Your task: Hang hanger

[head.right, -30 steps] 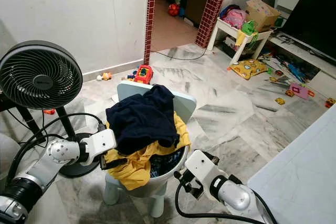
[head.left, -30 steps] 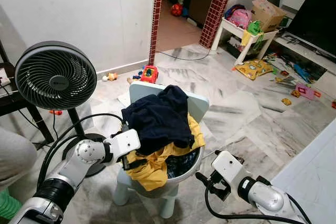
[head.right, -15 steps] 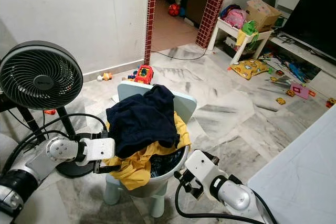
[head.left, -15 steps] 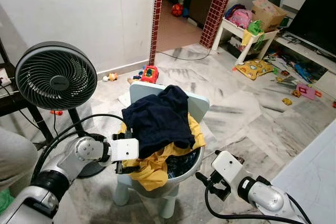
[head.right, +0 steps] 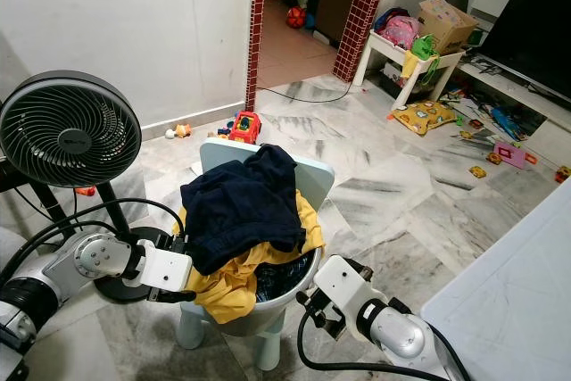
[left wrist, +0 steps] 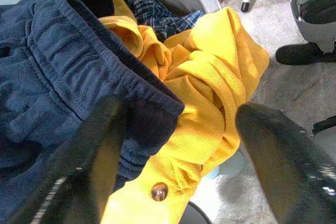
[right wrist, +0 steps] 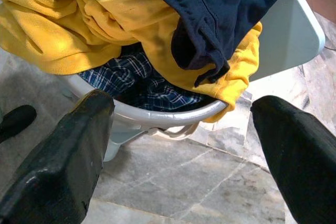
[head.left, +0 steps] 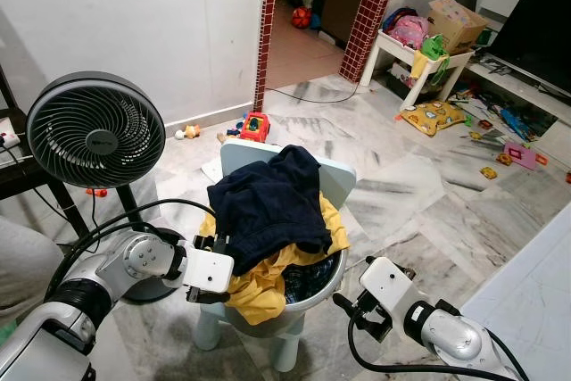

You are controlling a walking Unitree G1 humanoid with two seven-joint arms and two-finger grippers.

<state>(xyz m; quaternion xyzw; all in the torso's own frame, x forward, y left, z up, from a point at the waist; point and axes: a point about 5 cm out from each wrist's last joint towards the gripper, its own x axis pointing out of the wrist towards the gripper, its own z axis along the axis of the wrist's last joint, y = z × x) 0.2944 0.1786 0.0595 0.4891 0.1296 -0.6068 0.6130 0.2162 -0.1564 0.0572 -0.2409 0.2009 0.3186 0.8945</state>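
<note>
head pair looking down, 2 wrist views close on laundry [left wrist: 199, 93]

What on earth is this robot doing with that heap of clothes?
It stands over a basin of laundry set on a small stool. Its left claw is open at the pile's edge, around the hem of a navy garment lying on a yellow shirt. The right claw hangs open beside the basin, holding nothing.
</note>
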